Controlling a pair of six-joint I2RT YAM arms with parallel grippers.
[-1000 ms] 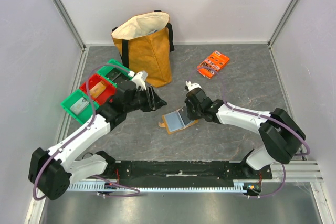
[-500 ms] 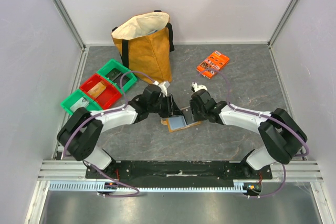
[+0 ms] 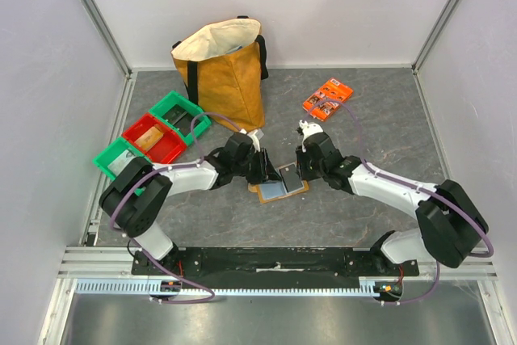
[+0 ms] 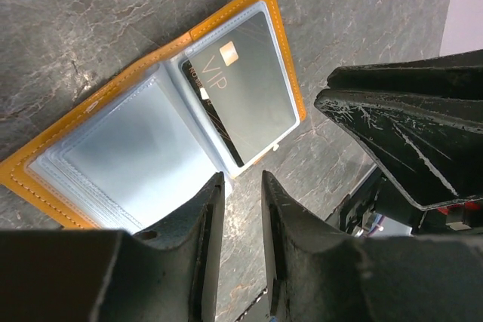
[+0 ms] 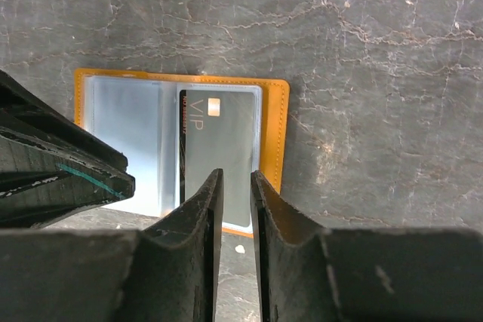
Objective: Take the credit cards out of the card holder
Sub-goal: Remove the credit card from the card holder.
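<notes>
left gripper (image 4: 241, 182): low at the holder's near edge, jaws a slim gap apart, nothing between them
right gripper (image 5: 235, 175): tips over the card's near end, jaws also a slim gap apart, no grip visible
card holder (image 4: 121, 148): open flat mid-table (image 3: 380, 143), between both grippers, pale pockets up
credit cards (image 4: 245, 96): one dark grey "VIP" card seated in the pocket on the right arm's side; a darker edge shows beside it, maybe a second card
bins (image 3: 153, 136): red and green, left, pushed together
orange packet (image 3: 327, 98): right rear, not involved
tote bag (image 3: 226, 78): back centre, upright
step: judged as the approach for the first pull; no card is out yet
next: one gripper pins the holder, the other pinches the card's exposed edge and slides it out along the pocket mouth; otherwise the holder probably drags along
</notes>
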